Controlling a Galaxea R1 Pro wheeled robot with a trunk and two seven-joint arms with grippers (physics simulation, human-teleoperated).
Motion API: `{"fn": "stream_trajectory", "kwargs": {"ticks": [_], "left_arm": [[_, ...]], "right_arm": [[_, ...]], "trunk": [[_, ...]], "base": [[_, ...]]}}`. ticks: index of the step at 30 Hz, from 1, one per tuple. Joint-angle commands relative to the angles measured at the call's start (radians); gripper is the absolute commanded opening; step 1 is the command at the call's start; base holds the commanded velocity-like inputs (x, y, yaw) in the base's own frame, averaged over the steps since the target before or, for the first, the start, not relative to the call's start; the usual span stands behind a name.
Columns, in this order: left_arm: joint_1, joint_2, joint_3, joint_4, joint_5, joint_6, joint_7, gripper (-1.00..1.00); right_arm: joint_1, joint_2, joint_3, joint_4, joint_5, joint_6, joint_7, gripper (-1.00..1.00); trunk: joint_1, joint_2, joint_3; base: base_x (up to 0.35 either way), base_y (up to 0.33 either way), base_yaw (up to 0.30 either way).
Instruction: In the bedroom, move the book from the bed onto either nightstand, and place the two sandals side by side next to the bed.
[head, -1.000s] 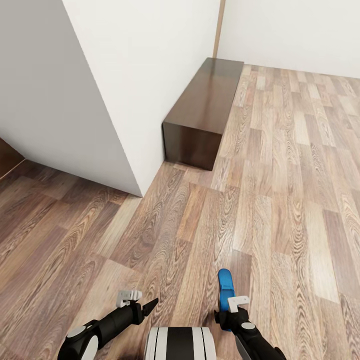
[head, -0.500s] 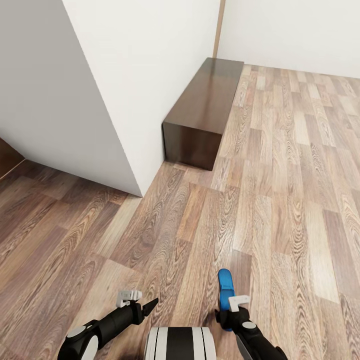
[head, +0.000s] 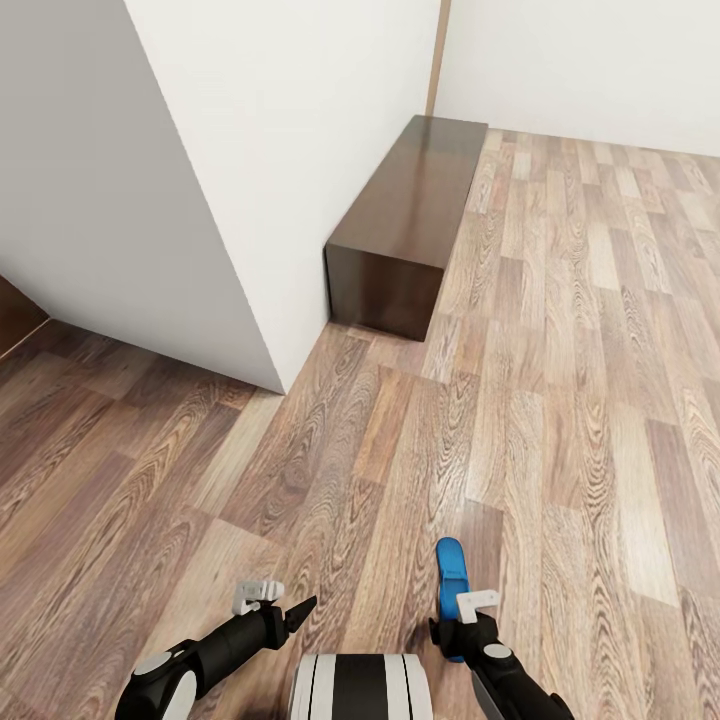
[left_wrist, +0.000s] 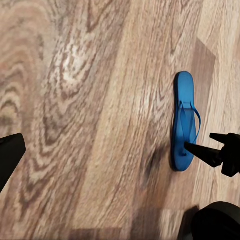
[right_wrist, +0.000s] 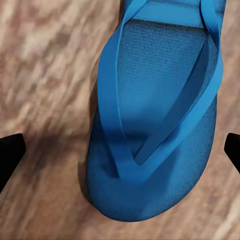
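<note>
One bright blue sandal (head: 450, 572) lies flat on the wood-plank floor just ahead of my base. My right gripper (head: 456, 628) hovers over its toe end, open. In the right wrist view the sandal (right_wrist: 155, 125) sits between the two wide-apart fingertips (right_wrist: 10, 155), with its straps facing up. The left wrist view shows the same sandal (left_wrist: 182, 120) off to one side with the right gripper's dark fingers (left_wrist: 202, 150) at it. My left gripper (head: 298, 612) is held low over bare floor, open and empty. The book, the bed and the nightstand are out of view.
A white wall corner (head: 270, 220) juts out ahead on the left. A long low dark wooden cabinet (head: 405, 230) stands against it. Open plank floor (head: 580, 400) stretches to the right up to the far white wall.
</note>
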Motion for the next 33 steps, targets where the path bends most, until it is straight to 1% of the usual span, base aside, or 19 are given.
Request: {"fn": "stream_trajectory", "kwargs": {"ticks": [1, 20, 27, 33], "left_arm": [[0.000, 0.001, -0.001, -0.001, 0.011, 0.008, 0.001, 1.00], [0.000, 0.001, -0.001, -0.001, 0.010, 0.008, 0.002, 1.00], [0.000, 0.001, -0.001, -0.001, 0.011, 0.008, 0.002, 1.00], [0.000, 0.001, -0.001, 0.001, 0.011, 0.008, 0.001, 1.00]], "right_arm": [[0.000, 0.000, 0.005, -0.002, 0.004, 0.007, -0.006, 1.00], [0.000, -0.002, 0.003, 0.001, 0.004, 0.006, -0.005, 1.00], [0.000, -0.003, 0.003, 0.001, 0.003, 0.005, -0.006, 1.00], [0.000, -0.001, 0.003, 0.001, 0.003, 0.005, -0.006, 1.00]], "trunk": [[0.000, 0.000, -0.001], [0.000, 0.000, -0.001], [0.000, 0.000, -0.001], [0.000, 0.000, -0.001]], "base": [[0.000, 0.000, 0.000], [0.000, 0.000, 0.000], [0.136, 0.000, 0.000], [0.043, 0.000, 0.000]]}}
